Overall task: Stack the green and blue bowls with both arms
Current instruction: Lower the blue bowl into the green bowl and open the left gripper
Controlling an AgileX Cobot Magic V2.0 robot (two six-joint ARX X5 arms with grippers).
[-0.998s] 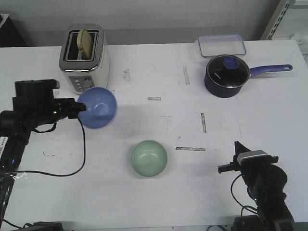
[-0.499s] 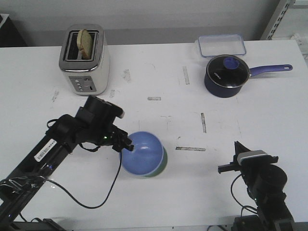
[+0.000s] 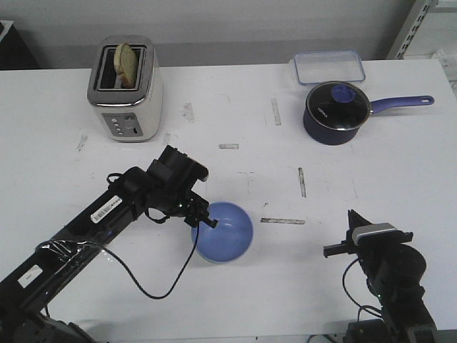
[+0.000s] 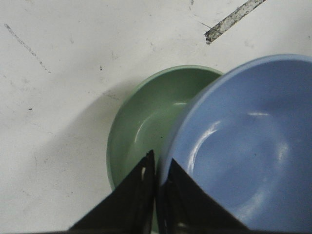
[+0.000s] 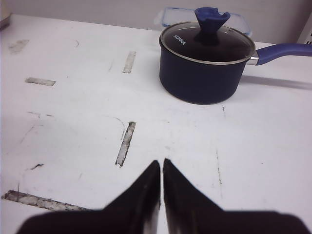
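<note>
The blue bowl (image 3: 225,232) has shifted over the green bowl (image 4: 141,122), gripped by the left claw (image 3: 207,220); right claw (image 5: 161,187) clenched.

The word "KONKA" is printed in white on the glass lid (image 5: 207,43) of the saucepan (image 5: 202,73), as seen in the right wrist view. A white label on the left arm (image 3: 107,207) bears print too small to be read.
</note>
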